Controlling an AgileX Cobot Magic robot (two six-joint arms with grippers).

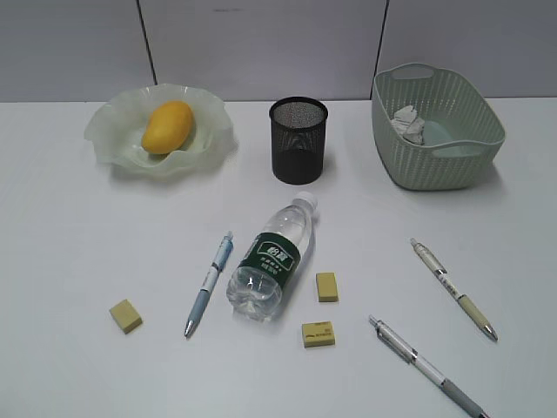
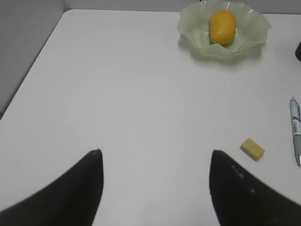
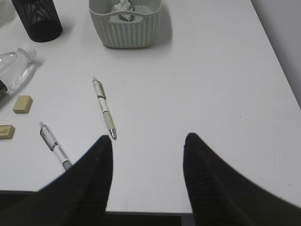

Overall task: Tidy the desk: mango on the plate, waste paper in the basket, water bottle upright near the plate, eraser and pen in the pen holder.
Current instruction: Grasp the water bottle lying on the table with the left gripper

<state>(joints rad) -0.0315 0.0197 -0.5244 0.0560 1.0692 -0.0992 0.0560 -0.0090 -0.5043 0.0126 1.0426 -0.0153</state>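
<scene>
I am seeing the mango (image 1: pixel 167 127) lying in the wavy-rimmed plate (image 1: pixel 117 148) at the far left of the surface (image 1: pixel 78 252), and the waste paper (image 1: pixel 408 124) sitting inside the basket (image 1: pixel 435 165) at the far right. The pen holder (image 1: pixel 298 139) is standing between them, upright. The water bottle (image 1: pixel 272 259) is lying on its side in the middle, cap pointing toward the pen holder. A blue pen (image 1: pixel 208 284) is lying just left of the bottle, a beige pen (image 1: pixel 453 288) is resting well to its right, and a grey pen (image 1: pixel 426 366) is lying near the front edge. Three yellow erasers are sitting apart on the surface: one at front left (image 1: pixel 125 315), one beside the bottle's base (image 1: pixel 326 286), one just in front of that (image 1: pixel 318 333).

I am holding the left gripper (image 2: pixel 155 157) released, its jaws spread over bare surface, grasping nothing. The right gripper (image 3: pixel 148 141) is likewise standing apart and empty, the beige pen's tip lying just beside its left finger (image 3: pixel 94 174).
</scene>
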